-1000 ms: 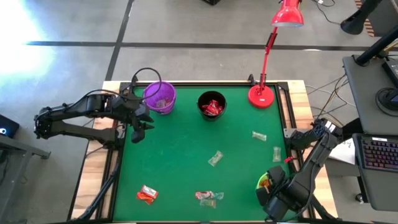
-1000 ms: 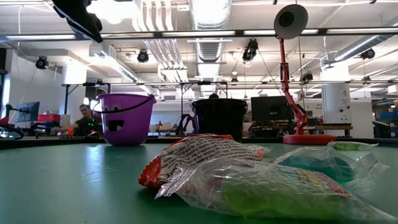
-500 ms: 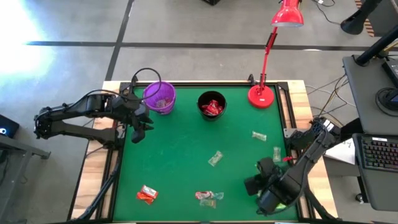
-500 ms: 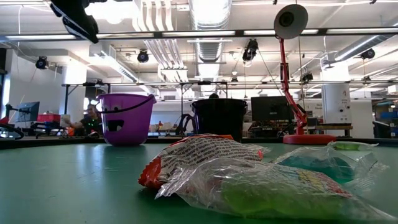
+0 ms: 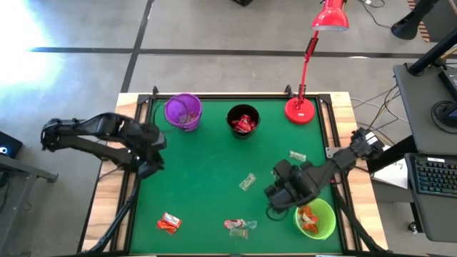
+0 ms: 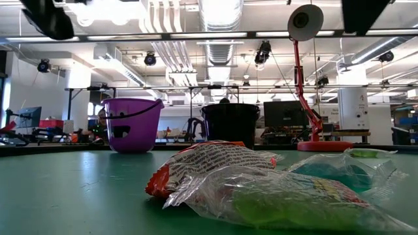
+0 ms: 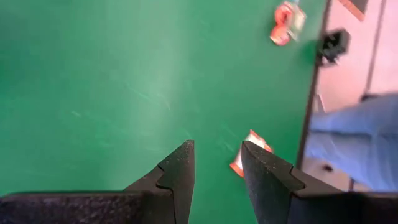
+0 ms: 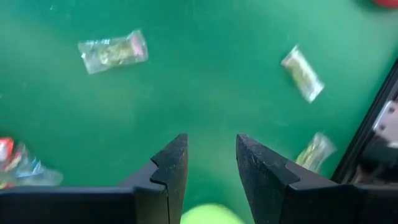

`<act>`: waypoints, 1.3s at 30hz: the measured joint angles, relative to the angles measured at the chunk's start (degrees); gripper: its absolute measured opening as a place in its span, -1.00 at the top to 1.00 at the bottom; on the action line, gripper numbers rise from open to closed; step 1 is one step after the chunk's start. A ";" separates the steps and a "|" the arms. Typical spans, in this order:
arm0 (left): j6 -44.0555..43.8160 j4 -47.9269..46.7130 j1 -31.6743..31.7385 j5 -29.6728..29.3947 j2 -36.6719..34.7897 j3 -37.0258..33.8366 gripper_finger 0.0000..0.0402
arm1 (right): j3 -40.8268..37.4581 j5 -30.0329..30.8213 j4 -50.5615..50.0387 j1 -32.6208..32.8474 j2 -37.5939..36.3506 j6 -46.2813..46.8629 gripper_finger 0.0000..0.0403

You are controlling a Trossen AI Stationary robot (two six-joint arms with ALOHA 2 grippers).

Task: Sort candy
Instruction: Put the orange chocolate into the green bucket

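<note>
Table, green surface, read from the near edge outward; clock directions taken from the table's centre in the overhead view.

1. Orange-red candy, 7 o'clock, near edge. Crinkled foil packet, lying loose; unsorted.
2. Red-and-clear pair, 6 o'clock, near edge. A red wrapper touching a clear one with green inside. The same pair fills the table-level view: translucent film over a green sweet, red-and-white wrapper behind it.
3. Green cup, 5 o'clock corner. Orange-red pieces already inside; evidently the bin for that colour.
4. Right gripper, 4 o'clock, just inward of the green cup, above bare cloth. Fingers parted, nothing between them; probably heading for another piece.
5. Clear candy, close to centre, slightly toward 4 o'clock. Pale, see-through, loose, near the right gripper, so a likely next pick.
6. Two more pale candies, 3 o'clock and 2 o'clock, loose near the right edge.
7. Left gripper, 9 o'clock, at the left edge. Fingers apart and empty, pointed toward the orange-red piece.
8. Black cup, 12 o'clock, far edge. Shiny red wrappers inside.
9. Purple cup, 11 o'clock, far edge. Contents unclear.
10. Red lamp, 1 o'clock corner, clear of the work.
</note>
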 joint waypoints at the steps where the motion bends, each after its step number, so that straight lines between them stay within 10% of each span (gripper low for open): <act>1: -1.22 -0.02 -2.19 0.00 0.00 0.00 0.43 | 0.00 0.30 -0.04 -0.83 0.00 -1.32 0.37; 12: -17.18 2.50 -24.11 -2.53 1.16 0.00 0.43 | 0.00 0.38 0.09 -6.53 -0.01 -9.18 0.37; 25: -11.52 4.39 -27.07 1.87 10.66 0.00 0.18 | 0.00 0.37 0.28 -6.88 -0.02 -11.55 0.37; 39: -12.36 14.38 -38.58 -11.06 22.60 -0.96 0.06 | -0.02 0.33 0.30 -6.99 -0.02 -19.47 0.37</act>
